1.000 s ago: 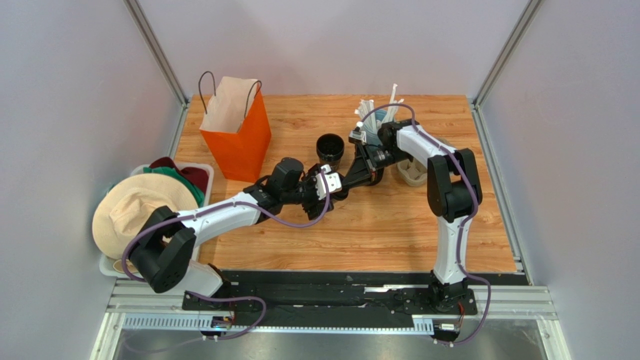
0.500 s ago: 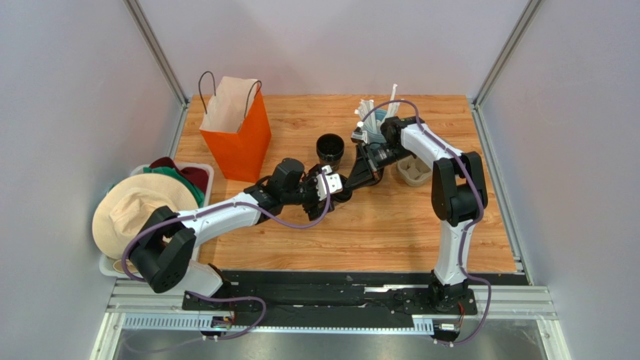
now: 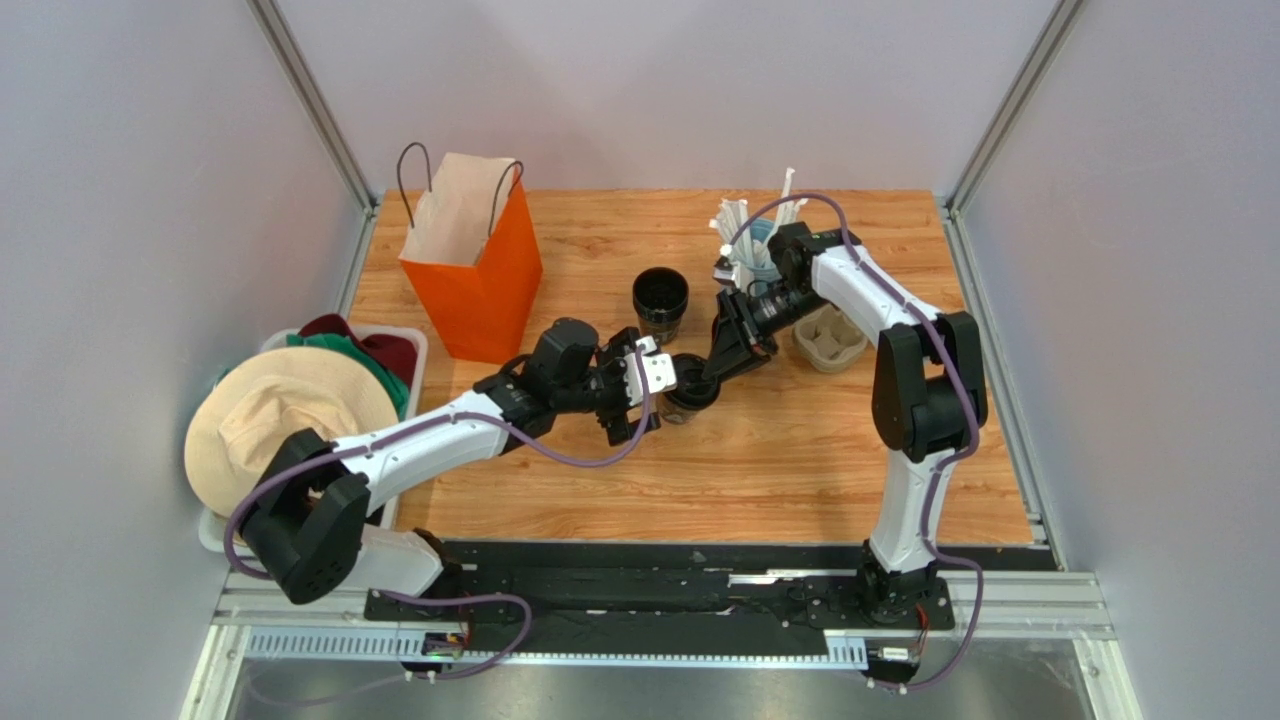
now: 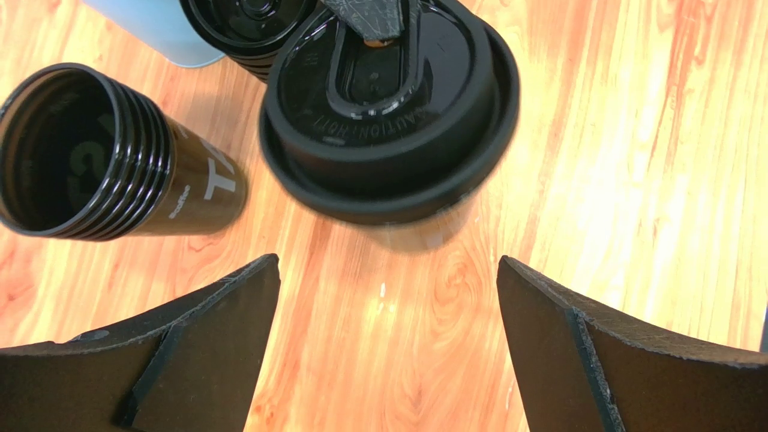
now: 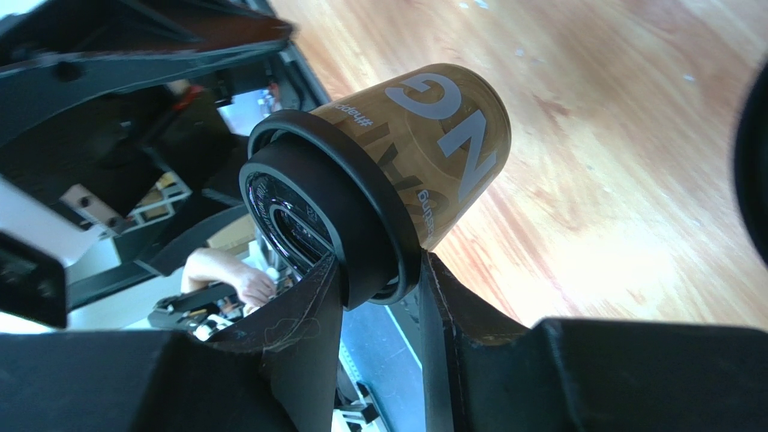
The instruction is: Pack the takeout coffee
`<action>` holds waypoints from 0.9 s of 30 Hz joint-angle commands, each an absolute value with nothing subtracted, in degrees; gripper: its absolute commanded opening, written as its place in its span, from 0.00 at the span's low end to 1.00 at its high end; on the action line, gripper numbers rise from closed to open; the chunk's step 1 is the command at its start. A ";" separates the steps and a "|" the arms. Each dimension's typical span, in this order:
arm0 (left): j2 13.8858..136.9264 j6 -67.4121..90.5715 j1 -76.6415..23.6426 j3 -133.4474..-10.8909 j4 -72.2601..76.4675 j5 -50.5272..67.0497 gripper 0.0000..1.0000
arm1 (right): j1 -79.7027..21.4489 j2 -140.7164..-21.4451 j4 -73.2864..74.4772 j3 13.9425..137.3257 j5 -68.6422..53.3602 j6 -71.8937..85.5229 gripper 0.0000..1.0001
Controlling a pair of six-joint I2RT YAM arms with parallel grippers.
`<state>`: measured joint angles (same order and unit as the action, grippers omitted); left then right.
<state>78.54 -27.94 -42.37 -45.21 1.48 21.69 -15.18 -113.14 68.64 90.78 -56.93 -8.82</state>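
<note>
The takeout coffee (image 3: pixel 693 384) is a dark brown cup with a black lid, near the table's middle. My right gripper (image 3: pixel 717 360) is shut on its lid rim, one finger on top of the lid and one under the rim (image 5: pixel 383 286). The cup (image 5: pixel 424 144) points away from that camera. In the left wrist view the lidded cup (image 4: pixel 389 108) sits just ahead of my left gripper (image 4: pixel 388 297). My left gripper (image 3: pixel 657 375) is open and empty, its jaws wide apart right beside the cup. I cannot tell whether the cup rests on the table.
A stack of open black cups (image 3: pixel 660 297) (image 4: pixel 99 153) stands just behind. An orange paper bag (image 3: pixel 475 255) stands back left. A pale blue cup of straws (image 3: pixel 750 237) and a cardboard cup tray (image 3: pixel 828 341) are at the right. A bin of hats (image 3: pixel 286 405) sits at the left edge.
The right arm's elbow has shifted slightly right while its gripper stays at the cup. The left arm has shifted slightly left. The cup has stayed between the two grippers.
</note>
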 commanded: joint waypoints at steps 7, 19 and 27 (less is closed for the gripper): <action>71.99 -29.27 -34.82 -43.59 -3.77 23.89 0.99 | -17.05 -109.95 68.20 91.14 -47.03 -7.12 0.06; 78.04 -17.59 -31.73 -60.63 -21.97 37.07 0.99 | -21.88 -112.94 68.56 93.51 -39.91 -6.50 0.06; 86.04 -11.34 -31.64 -69.25 -28.56 42.09 0.99 | -22.85 -114.87 67.77 94.57 -39.37 -5.36 0.06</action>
<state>83.20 -16.10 -31.83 -65.91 -23.27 36.86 -22.46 -113.43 68.64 92.03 -40.45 -6.81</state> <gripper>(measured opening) 0.990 0.353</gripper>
